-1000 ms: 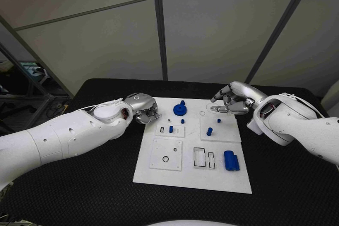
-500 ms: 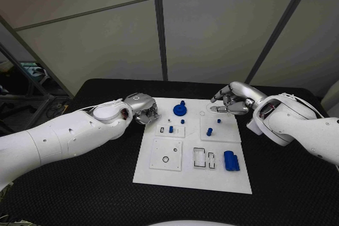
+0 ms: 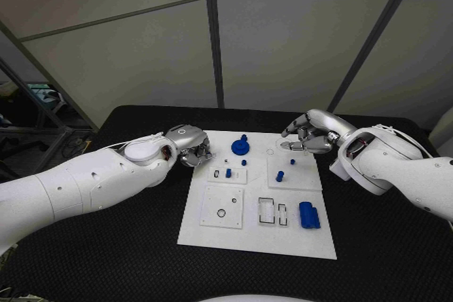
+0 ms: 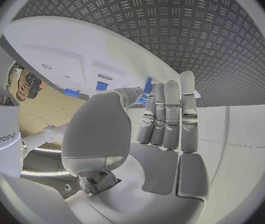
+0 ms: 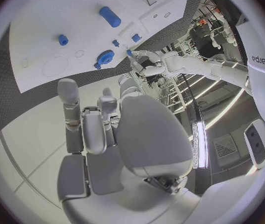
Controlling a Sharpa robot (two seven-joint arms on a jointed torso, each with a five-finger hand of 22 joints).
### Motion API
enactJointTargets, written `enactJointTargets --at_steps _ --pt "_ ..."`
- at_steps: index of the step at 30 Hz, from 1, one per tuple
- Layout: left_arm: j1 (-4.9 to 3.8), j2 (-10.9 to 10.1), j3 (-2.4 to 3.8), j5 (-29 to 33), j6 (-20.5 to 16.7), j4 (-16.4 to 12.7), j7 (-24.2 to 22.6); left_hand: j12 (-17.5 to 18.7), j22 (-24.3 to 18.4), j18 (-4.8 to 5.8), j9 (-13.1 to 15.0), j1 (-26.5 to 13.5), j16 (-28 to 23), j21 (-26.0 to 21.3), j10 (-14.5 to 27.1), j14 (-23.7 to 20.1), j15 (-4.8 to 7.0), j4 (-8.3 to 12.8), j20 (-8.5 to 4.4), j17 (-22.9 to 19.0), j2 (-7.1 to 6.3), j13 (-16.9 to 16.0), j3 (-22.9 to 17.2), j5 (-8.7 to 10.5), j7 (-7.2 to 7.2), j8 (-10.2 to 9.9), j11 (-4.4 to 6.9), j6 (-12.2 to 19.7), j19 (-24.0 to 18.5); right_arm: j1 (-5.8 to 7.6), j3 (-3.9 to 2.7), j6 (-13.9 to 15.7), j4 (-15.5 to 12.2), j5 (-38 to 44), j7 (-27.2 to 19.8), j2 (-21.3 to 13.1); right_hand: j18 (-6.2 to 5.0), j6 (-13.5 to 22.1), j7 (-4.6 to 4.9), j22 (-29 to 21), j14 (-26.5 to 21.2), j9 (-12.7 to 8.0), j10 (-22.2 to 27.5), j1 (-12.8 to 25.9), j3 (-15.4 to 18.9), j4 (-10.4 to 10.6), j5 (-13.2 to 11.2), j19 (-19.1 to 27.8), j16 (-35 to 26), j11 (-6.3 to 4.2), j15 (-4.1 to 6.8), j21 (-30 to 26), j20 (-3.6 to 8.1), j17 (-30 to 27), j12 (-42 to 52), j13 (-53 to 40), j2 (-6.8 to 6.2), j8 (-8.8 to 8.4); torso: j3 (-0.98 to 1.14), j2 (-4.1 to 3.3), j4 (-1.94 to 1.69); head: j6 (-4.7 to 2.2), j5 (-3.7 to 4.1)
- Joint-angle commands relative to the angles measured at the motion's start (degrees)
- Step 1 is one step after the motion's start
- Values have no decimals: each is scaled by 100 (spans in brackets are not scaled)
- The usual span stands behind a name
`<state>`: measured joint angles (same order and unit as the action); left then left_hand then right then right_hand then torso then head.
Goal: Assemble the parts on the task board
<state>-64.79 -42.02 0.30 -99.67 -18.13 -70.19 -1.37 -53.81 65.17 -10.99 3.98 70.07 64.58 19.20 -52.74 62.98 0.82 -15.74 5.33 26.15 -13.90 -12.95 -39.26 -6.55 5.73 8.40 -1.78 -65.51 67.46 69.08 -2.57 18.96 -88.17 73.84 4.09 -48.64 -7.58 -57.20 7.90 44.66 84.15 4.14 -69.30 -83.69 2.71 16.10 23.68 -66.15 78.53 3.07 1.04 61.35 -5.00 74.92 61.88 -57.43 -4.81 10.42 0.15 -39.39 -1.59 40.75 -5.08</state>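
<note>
Head view, upper centre: the round blue knobbed plastic part stands at the far edge of the white task board. The left robot hand, fingers curled, grasping a small blue part, lies just beside it at picture left. The right robot hand, likewise curled but unladen, sits farther off at upper right. Judgement: left is nearer.

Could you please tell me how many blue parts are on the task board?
6: gear at the far edge, two small pegs, peg, peg, cylinder near right. Others may be hidden.
</note>
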Motion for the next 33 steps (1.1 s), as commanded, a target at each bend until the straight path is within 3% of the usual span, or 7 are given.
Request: enactJointTargets --at_steps 1,33 --pt "-6 -4 2 -15 -36 0 63 35 2 61 -7 -60 25 -31 -5 45 -1 -35 11 3 3 10 -7 18 2 -27 -54 45 45 8 -3 71 -3 18 -38 6 -95 27 -15 -5 249 -9 28 14 -7 22 24 -37 -14 -24 32 -25 9 49 -27 5 12 22 1 -1 0 -3 0" --pt "-4 -6 12 35 -113 -25 73 33 -12 62 -15 -400 45 -89 -10 93 -32 -70 35 58 -78 59 54 25 48 -98 -96 73 94 8 -3 73 5 18 -33 2 -94 41 -13 -7 248 -12 32 11 -8 18 27 -37 -14 -23 31 -29 9 51 -28 8 6 18 0 0 -4 -28 7"
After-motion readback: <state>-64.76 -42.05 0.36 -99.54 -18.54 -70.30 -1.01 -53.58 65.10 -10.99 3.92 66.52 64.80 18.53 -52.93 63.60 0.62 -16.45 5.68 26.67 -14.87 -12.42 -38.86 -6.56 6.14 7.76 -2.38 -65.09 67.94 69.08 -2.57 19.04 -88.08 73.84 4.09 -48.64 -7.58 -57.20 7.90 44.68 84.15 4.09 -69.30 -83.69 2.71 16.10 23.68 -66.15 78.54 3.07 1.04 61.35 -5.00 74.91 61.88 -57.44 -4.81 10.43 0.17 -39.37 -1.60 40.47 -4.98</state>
